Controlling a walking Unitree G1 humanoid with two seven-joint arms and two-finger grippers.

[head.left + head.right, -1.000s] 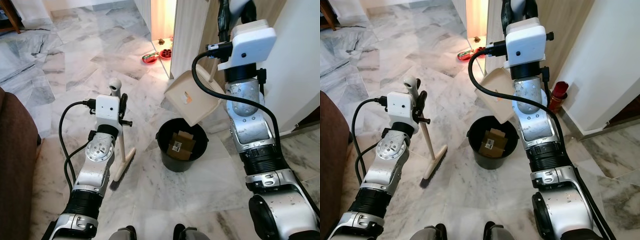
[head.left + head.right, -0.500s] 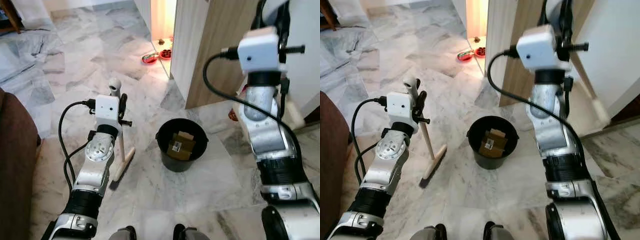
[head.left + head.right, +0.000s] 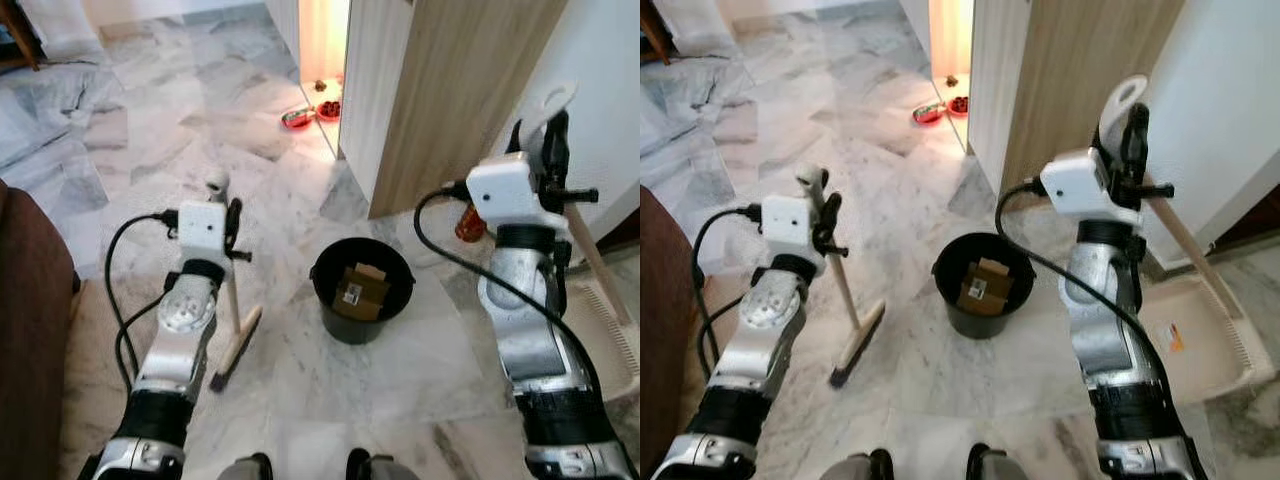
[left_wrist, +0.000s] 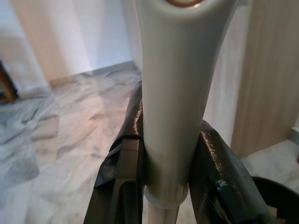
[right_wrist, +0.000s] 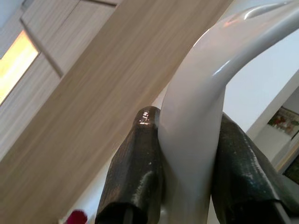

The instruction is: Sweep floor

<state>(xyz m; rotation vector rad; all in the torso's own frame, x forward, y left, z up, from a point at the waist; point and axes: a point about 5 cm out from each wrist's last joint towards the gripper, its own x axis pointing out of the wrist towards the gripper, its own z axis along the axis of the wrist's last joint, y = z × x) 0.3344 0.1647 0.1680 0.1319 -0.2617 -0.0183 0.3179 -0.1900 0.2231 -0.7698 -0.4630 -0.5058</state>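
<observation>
Gripping broom (image 3: 853,315) and dustpan (image 3: 1200,345)

Both silver arms are reaching forward and up from the shoulders, each with its black cable looping off a white wrist housing. The left gripper (image 3: 224,196) is pointing forward, its two black fingers (image 4: 124,154) pressing on either side of a pale handle that is running up between them. The left forearm is slanting up beneath it. The right gripper (image 3: 1124,128) is sitting higher and farther forward than the left one, pointing up, with its fingers (image 5: 135,172) clamping both sides of a curved white handle. The right forearm is rising almost vertically beneath that pincer.
</observation>
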